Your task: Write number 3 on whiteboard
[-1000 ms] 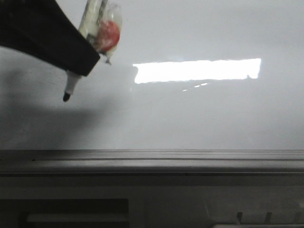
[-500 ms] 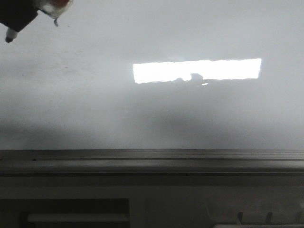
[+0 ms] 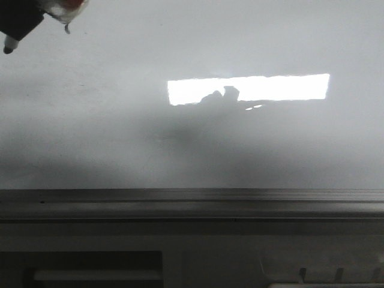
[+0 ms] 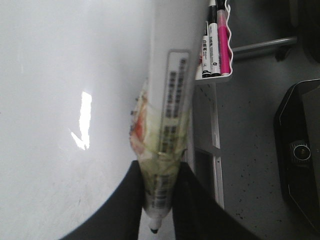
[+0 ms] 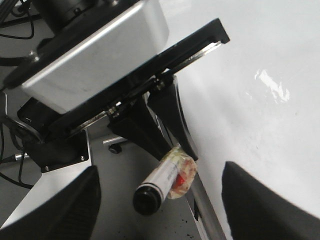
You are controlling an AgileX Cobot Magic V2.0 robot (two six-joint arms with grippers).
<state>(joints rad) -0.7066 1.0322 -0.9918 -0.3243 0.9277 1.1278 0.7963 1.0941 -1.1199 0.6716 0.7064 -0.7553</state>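
Glossy pale grey-white whiteboard, unmarked. Left gripper, far-left corner: clamped on tape-wrapped white marker pen. Right gripper: spread wide, holding nothing.

Left gripper: matte black curved fingers under a flat black plate and a silver-grey block with a black round joint; right gripper: two rounded black fingers, blurred.
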